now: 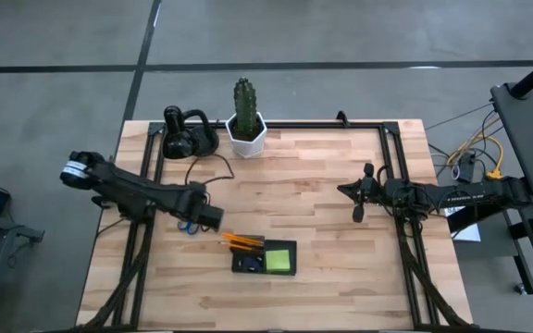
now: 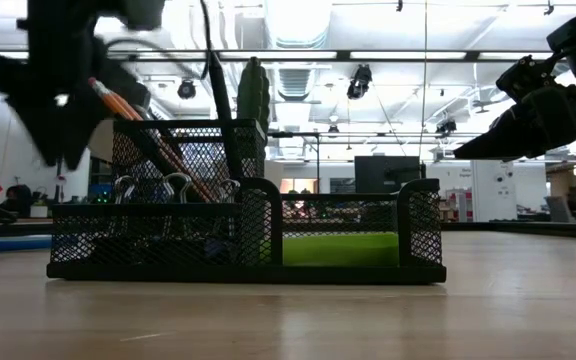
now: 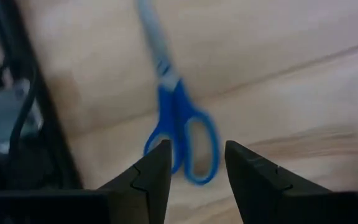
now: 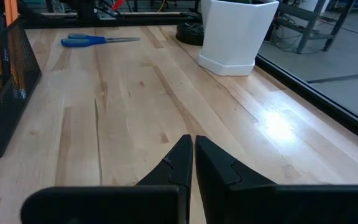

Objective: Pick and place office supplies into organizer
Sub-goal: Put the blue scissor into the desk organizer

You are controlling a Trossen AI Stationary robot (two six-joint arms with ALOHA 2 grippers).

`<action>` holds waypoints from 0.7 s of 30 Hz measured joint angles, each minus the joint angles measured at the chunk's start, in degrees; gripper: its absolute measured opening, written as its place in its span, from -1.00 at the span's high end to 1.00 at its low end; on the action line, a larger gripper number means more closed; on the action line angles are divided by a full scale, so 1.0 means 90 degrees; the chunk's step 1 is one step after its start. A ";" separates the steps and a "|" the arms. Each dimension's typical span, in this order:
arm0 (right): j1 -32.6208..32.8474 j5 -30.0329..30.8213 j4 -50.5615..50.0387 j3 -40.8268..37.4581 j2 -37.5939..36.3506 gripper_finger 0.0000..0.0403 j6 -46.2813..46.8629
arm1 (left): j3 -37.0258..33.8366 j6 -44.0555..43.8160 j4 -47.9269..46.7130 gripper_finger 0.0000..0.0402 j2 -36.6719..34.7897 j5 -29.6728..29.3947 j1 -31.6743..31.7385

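Your left gripper (image 3: 194, 171) is hovering over the blue-handled scissors (image 3: 178, 118) with its jaws standing open, nothing between them. The scissors are lying flat on the tabletop (image 1: 322, 176), left of the organizer (image 1: 265, 258); in the left wrist view their long axis is running away from the gripper, handles nearest the fingers (image 3: 151, 180), blades pointing away. Orange pencils (image 1: 242, 242) are leaning in the organizer's left end, tips sticking out to the left. Your right gripper (image 4: 193, 155) is waiting at the right, jaws closed and empty.
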 joint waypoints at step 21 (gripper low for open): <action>-0.0001 0.0001 0.0001 0.0000 -0.0002 0.96 0.0000 | -0.1422 -0.0346 0.1212 0.33 0.0094 0.1096 0.0039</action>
